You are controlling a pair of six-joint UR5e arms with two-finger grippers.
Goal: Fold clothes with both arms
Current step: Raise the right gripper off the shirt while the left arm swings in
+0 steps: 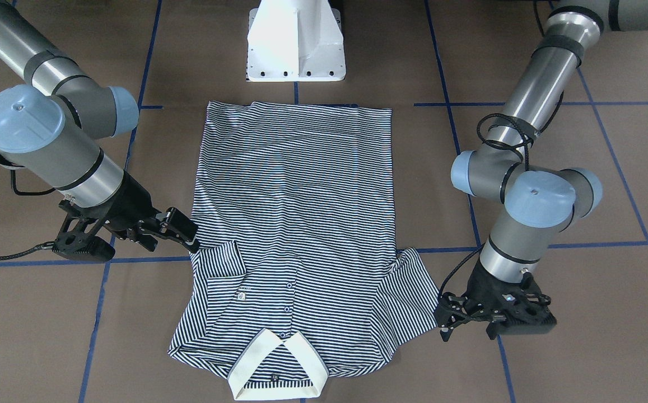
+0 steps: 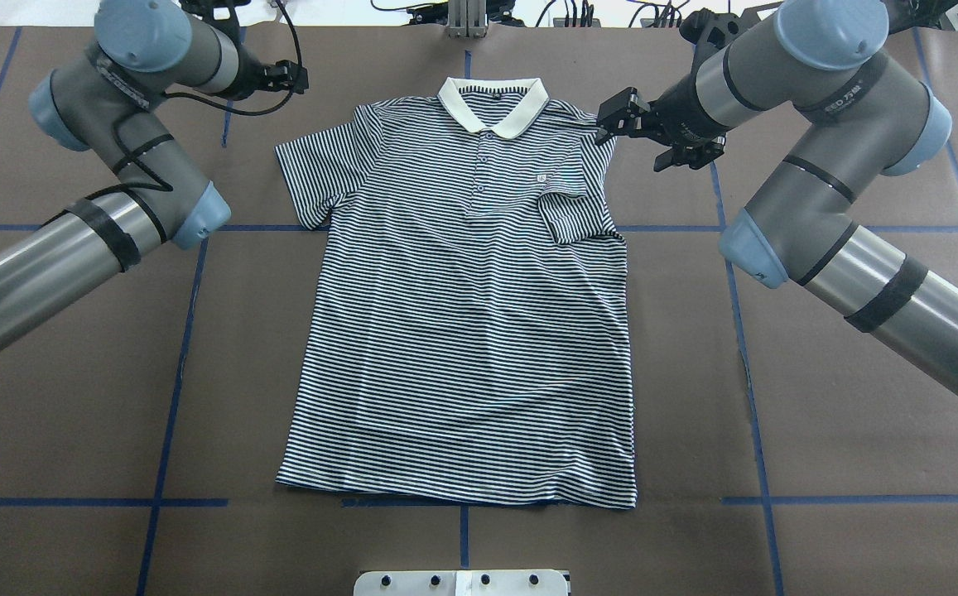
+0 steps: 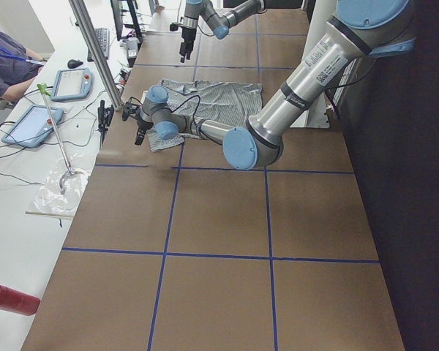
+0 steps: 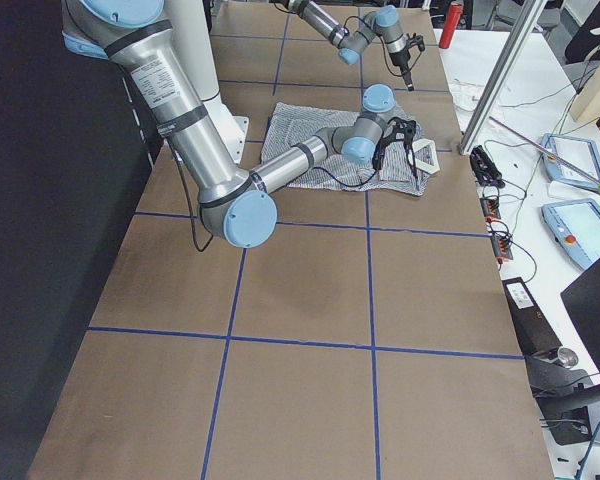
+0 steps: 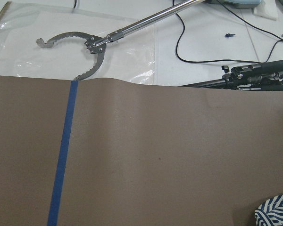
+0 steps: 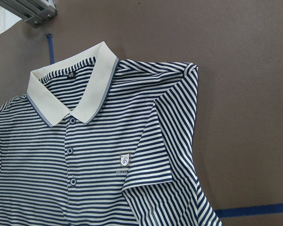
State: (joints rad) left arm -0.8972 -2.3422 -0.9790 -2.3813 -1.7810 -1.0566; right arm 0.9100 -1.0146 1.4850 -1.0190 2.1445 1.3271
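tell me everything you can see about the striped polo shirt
The polo shirt is thin knit-looking fabric in navy-and-white stripes, with a cream collar, small buttons and a chest logo. It lies flat, face up on the brown table cover, collar away from the robot. The sleeve on the robot's right is folded onto the chest; the other sleeve lies spread. The right gripper is at its shoulder; contact is unclear.

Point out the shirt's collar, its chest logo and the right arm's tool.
collar (image 2: 528, 108), overhead view, on one cream flap.
chest logo (image 6: 125, 160), right wrist view, on the badge's middle.
right tool (image 1: 194, 239), front-facing view, midway between its fingertips.
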